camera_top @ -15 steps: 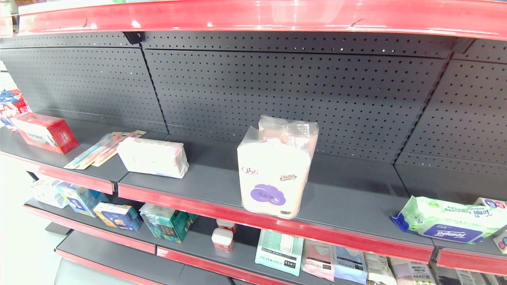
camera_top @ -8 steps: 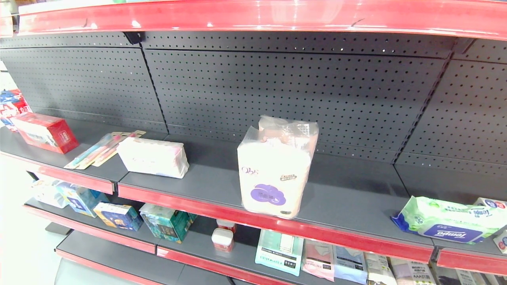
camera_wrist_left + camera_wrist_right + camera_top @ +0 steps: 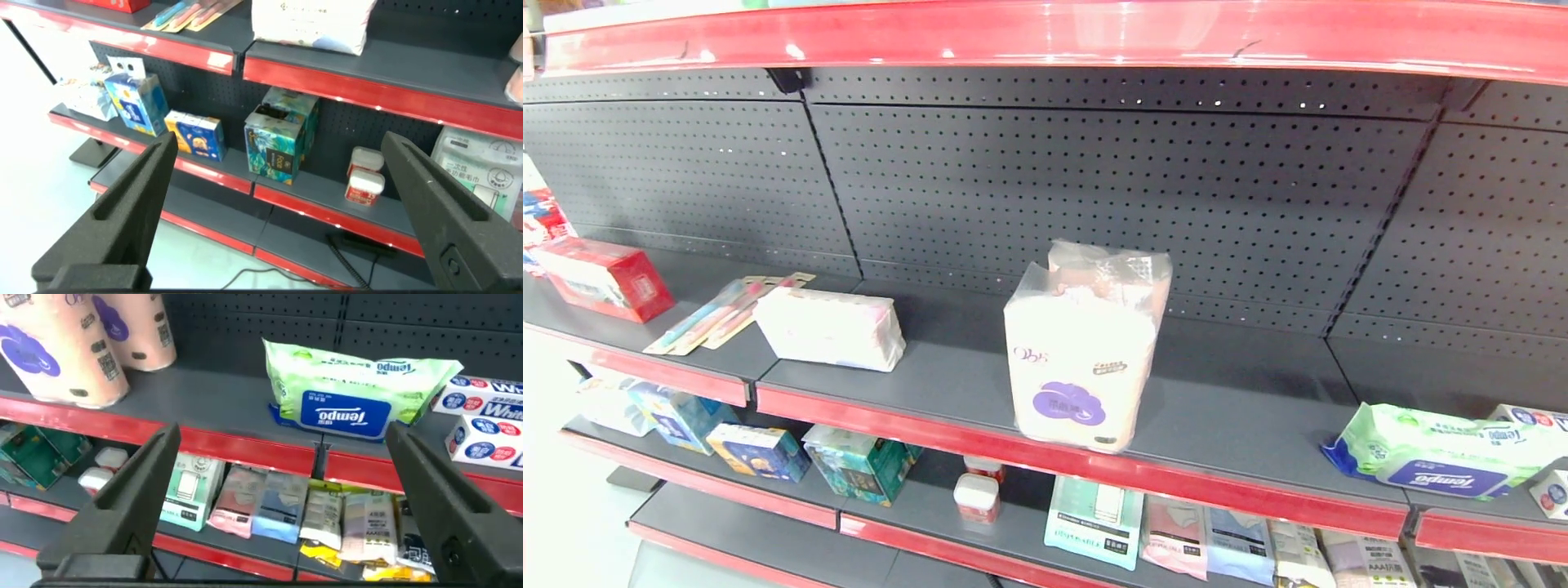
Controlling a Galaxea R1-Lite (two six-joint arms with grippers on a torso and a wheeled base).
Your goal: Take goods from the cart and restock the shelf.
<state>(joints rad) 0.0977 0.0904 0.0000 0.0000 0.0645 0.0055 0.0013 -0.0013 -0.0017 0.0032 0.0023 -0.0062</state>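
A tall pack of toilet rolls (image 3: pixel 1086 343) in clear wrap stands upright at the front edge of the middle shelf (image 3: pixel 1241 392); it is also seen in the right wrist view (image 3: pixel 73 343). My left gripper (image 3: pixel 278 147) hangs open in front of the lower shelves, nothing between its fingers (image 3: pixel 135 196). My right gripper (image 3: pixel 283 434) is open too, level with the shelf's red front edge, facing a green pack of wet wipes (image 3: pixel 359 380). That wipes pack (image 3: pixel 1437 449) lies at the shelf's right end.
A white tissue pack (image 3: pixel 829 327), toothbrushes (image 3: pixel 719 310) and a red box (image 3: pixel 600 278) lie on the shelf's left part. Below are a green box (image 3: pixel 282 135), blue boxes (image 3: pixel 196 135), a small jar (image 3: pixel 364 180) and flat packets (image 3: pixel 270 502). Bare shelf shows either side of the rolls.
The whole head picture has shifted slightly to the left, so the camera moved. The goods on the shelves stay where they were.
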